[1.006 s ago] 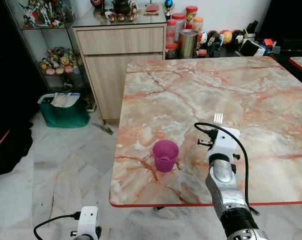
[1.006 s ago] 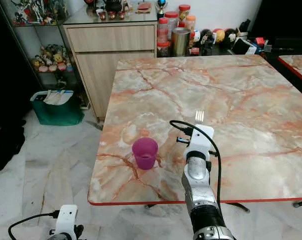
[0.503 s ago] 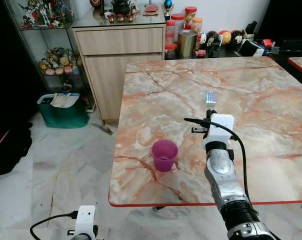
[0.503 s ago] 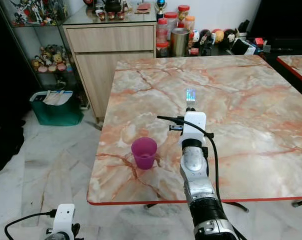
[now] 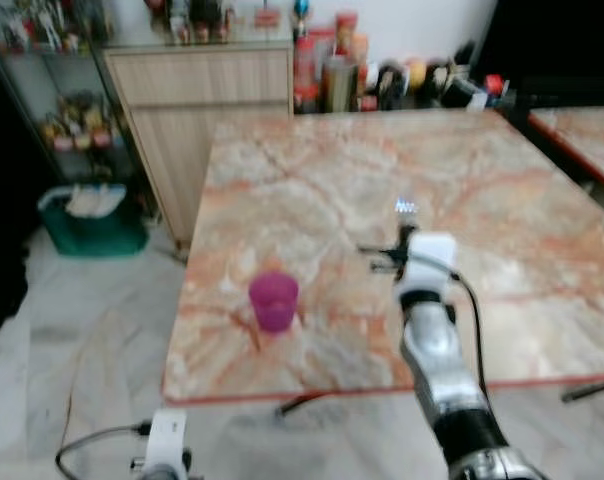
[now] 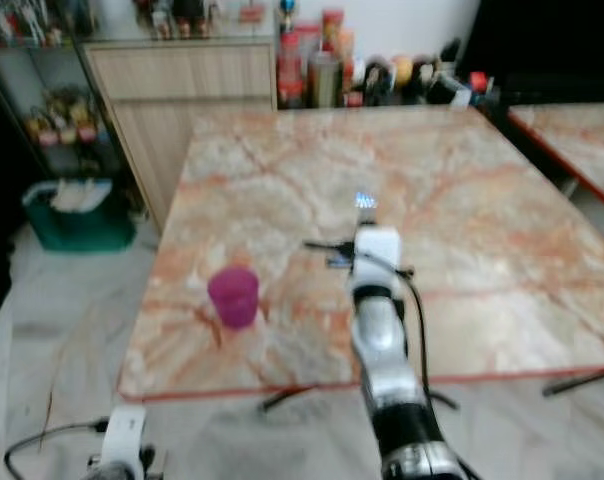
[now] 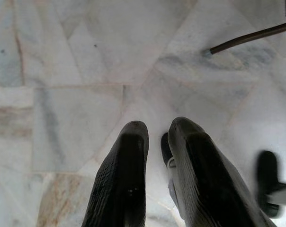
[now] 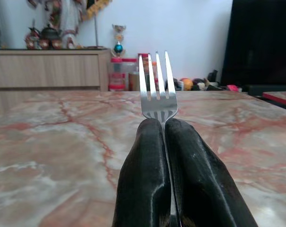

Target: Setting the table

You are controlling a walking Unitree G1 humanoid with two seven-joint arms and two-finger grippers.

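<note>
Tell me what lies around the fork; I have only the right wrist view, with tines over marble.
Observer: A purple cup stands on the marble table, to the left of the right gripper.
Operator: Say whether the fork touches the table.
Observer: The fork is clamped between the right gripper's fingers, tines pointing away from the robot; it does not touch the table.
Operator: Report the left arm.
Observer: The left gripper hangs over the floor.

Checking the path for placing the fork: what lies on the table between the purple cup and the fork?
Nothing: in the left eye view, bare marble table lies between the purple cup and the fork held by the right gripper.
</note>
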